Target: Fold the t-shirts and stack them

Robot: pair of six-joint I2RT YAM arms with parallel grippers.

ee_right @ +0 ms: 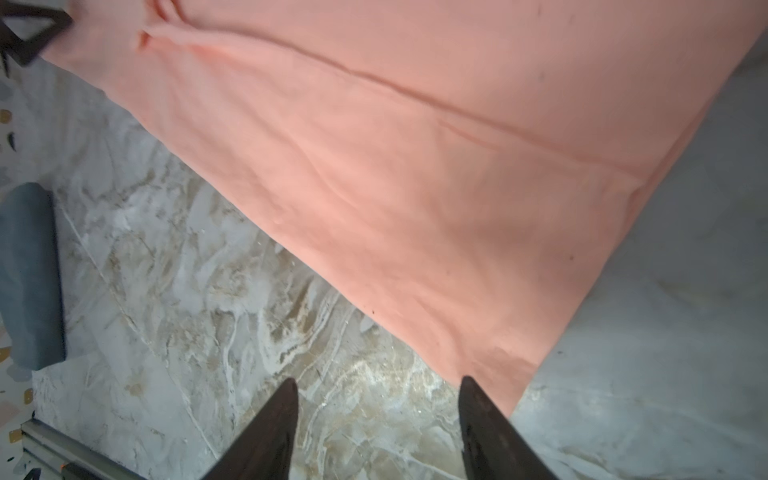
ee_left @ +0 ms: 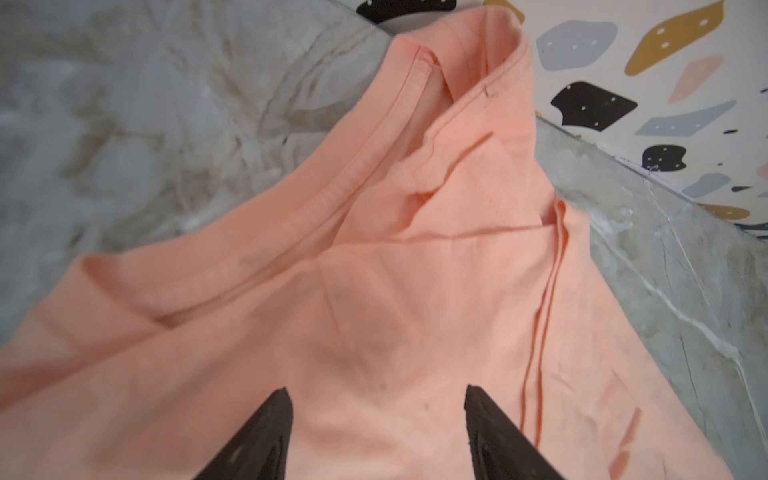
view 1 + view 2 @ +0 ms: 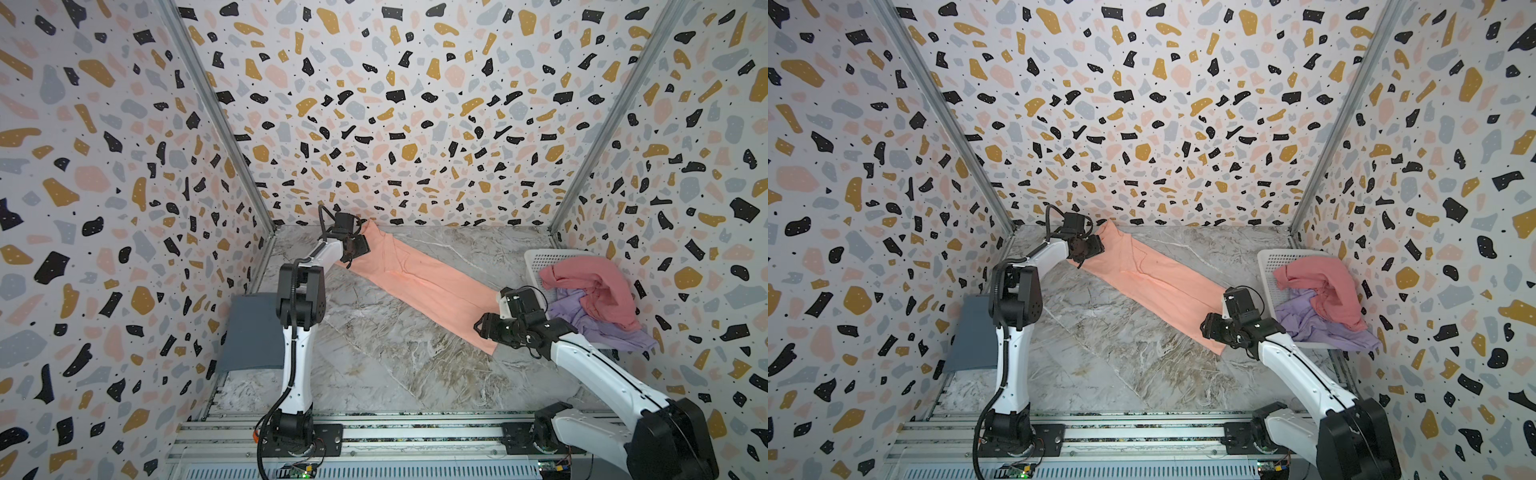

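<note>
Spread right tool (image 1: 379,380) at the hem corner of the flat peach-orange t-shirt (image 3: 415,282), partly over bare counter (image 1: 208,291). Spread left tool (image 2: 377,388) above its collar end. Past its hem, dusty-rose t-shirt (image 3: 590,286) and lavender t-shirt (image 3: 582,322) on a basket (image 3: 536,257); well apart, slate-grey t-shirt (image 3: 249,332).

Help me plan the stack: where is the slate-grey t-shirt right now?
In both top views the slate-grey t-shirt lies folded at the left edge of the table, just left of the left arm, apart from the peach-orange t-shirt spread across the middle.
</note>
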